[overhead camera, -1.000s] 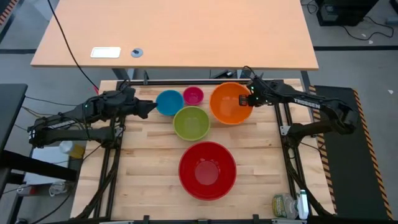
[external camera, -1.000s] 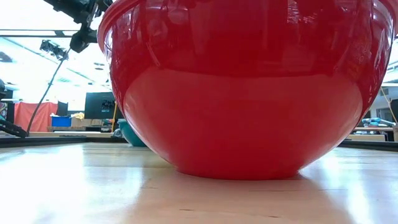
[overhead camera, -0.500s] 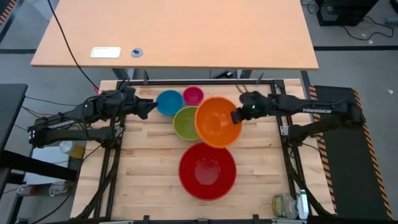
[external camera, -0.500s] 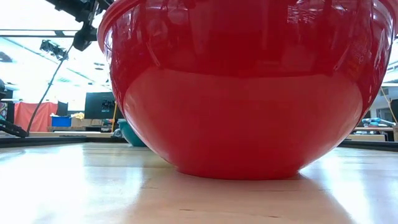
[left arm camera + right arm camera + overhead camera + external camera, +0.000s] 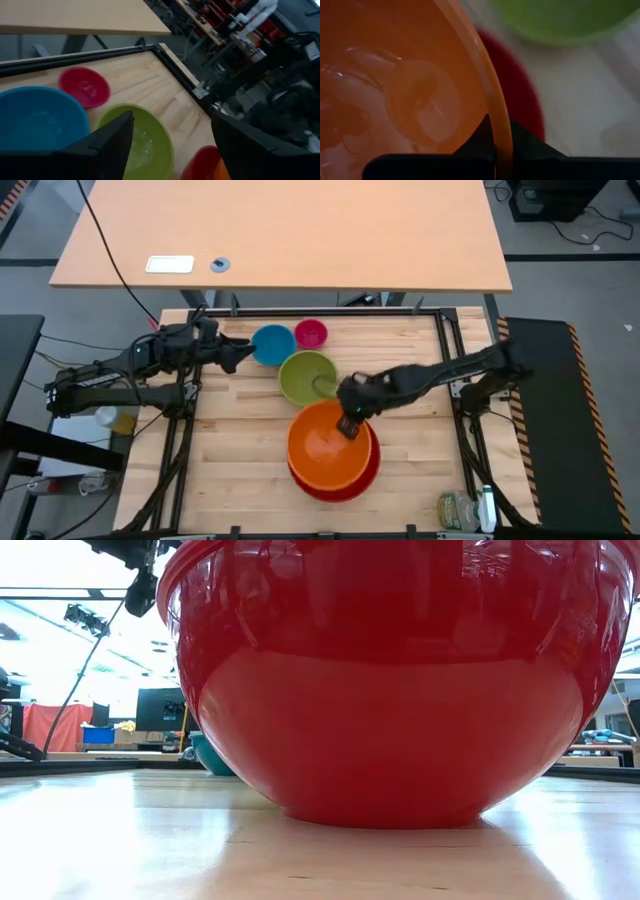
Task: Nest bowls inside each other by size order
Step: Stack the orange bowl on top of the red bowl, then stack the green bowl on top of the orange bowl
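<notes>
The orange bowl [image 5: 322,445] is over the red bowl [image 5: 368,472], covering most of it. Only the red bowl's near-right rim shows. My right gripper [image 5: 350,423] is shut on the orange bowl's rim. The lime green bowl [image 5: 308,377] stands on its base just beyond, with the blue bowl [image 5: 272,344] and the magenta pink bowl [image 5: 311,333] at the far edge. My left gripper [image 5: 235,352] is open and empty just left of the blue bowl. In the left wrist view [image 5: 172,120] its fingers stand apart above the green bowl [image 5: 145,142]. My right gripper pinches the orange bowl's rim [image 5: 499,142] on the bowl's far-right side [image 5: 345,418], one finger inside the bowl and one outside. The fingers slant down from the table's right. The bowl is upright over the red bowl [image 5: 520,100]; whether it rests in it I cannot tell.
In the low view the red bowl [image 5: 390,690] fills most of the picture. A black frame rail [image 5: 330,311] runs along the table's far edge. Bare wood lies on the near left of the table [image 5: 240,460]. A bottle [image 5: 458,510] sits at the near right corner.
My right gripper has carried the orange bowl from the table's far right toward the near edge and leftward. The bowl passed over the green bowl's right side and is now over the red bowl. The gripper has stayed shut on the rim throughout.
</notes>
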Tool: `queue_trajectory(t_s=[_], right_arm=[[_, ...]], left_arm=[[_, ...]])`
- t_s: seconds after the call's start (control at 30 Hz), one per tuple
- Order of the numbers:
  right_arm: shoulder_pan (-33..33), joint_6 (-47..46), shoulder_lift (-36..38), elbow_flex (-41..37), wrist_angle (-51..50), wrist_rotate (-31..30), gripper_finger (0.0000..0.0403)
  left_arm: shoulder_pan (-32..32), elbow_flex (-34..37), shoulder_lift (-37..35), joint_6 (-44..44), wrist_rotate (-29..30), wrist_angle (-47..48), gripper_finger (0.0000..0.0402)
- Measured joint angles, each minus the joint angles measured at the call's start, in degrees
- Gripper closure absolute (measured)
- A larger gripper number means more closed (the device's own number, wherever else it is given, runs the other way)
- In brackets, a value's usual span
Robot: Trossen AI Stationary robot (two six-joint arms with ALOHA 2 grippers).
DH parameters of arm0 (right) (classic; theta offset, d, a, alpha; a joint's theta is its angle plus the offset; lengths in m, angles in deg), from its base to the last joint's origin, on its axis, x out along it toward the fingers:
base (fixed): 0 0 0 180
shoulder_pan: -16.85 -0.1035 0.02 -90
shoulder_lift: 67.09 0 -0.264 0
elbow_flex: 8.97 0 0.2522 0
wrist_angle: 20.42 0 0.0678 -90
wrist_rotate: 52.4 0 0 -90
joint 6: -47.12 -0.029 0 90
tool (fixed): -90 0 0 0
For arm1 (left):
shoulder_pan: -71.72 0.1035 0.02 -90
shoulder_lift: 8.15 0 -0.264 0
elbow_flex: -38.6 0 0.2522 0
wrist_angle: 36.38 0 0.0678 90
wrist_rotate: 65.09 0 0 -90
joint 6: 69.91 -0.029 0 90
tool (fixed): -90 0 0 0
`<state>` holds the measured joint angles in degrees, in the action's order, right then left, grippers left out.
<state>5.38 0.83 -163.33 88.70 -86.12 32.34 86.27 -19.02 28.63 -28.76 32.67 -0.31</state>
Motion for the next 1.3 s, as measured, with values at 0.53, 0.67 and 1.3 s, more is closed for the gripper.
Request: queue_trajectory(t_s=[0.53,0.67,1.3], right_arm=[[-1.8,1.2,-10.9,4.2,-8.1,5.2,0.0296],[-0.3,0.8,-9.8,4.4,-9.8,9.9,0.0245],[11.7,-6.4,-9.2,8.4,-9.5,-7.4,0.0207]], left_arm=[[-1.4,0.0,0.0,3.8,-6.0,1.0,0.0131],[-3.2,0.0,0.0,1.9,-6.1,1.0,0.0131],[-6.9,0.0,-0.4,4.9,-4.4,-0.2,0.0131]])
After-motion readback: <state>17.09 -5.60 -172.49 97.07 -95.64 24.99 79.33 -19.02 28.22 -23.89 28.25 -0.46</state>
